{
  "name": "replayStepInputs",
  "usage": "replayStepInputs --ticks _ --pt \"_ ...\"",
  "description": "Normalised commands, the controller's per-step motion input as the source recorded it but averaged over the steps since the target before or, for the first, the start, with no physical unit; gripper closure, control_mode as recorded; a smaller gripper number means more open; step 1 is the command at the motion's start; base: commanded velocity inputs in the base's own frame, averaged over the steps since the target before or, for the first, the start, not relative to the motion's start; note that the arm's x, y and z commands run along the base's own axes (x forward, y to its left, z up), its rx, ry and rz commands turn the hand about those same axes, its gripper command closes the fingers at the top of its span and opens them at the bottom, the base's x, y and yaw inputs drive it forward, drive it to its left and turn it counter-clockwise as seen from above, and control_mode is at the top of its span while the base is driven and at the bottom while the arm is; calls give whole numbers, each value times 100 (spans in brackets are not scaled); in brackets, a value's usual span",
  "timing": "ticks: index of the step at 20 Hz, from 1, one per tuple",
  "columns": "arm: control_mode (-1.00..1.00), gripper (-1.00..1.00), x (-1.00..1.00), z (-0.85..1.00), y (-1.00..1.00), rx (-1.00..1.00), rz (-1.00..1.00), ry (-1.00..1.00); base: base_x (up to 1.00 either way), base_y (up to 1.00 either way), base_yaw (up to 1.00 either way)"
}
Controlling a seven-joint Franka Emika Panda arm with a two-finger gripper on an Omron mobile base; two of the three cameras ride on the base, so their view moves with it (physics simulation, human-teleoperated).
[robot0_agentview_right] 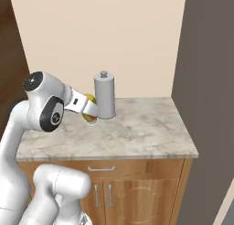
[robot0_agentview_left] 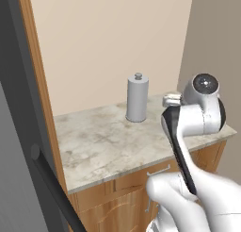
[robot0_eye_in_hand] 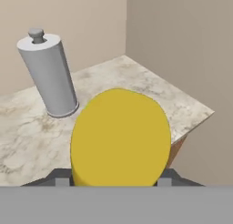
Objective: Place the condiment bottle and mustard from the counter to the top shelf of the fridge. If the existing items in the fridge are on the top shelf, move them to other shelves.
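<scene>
Between the gripper's [robot0_eye_in_hand: 117,182] jaws in the hand view sits the yellow mustard [robot0_eye_in_hand: 120,136], clamped and filling the foreground, its face plain with no readable label. From the right base view only a yellow sliver shows above the marble counter [robot0_agentview_right: 151,137]. Farther back stands the grey condiment bottle [robot0_agentview_left: 137,98], upright and unmarked, near the wall.

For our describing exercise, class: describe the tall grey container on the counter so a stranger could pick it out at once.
Find the marbled stone counter over the wooden cabinets. Towards its back, near the beige wall, stands a tall grey cylindrical bottle with a small knob cap. Its neighbour, the yellow mustard bottle between the gripper's fingers, is yellow and rounded.
</scene>
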Motion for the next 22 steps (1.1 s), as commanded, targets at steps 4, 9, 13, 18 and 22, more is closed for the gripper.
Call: replayStepInputs --ticks 4,9,13,18,22 --pt "-100 100 -94 100 1 -2 7 -1 0 0 0" --pt "-100 100 -63 80 6 -2 6 6 0 0 0" --pt "-100 100 -29 22 3 0 1 9 0 0 0" --pt "-100 100 -48 0 -1 0 0 -1 0 0 0" --pt "100 100 0 0 0 0 0 0 -100 -45 9"
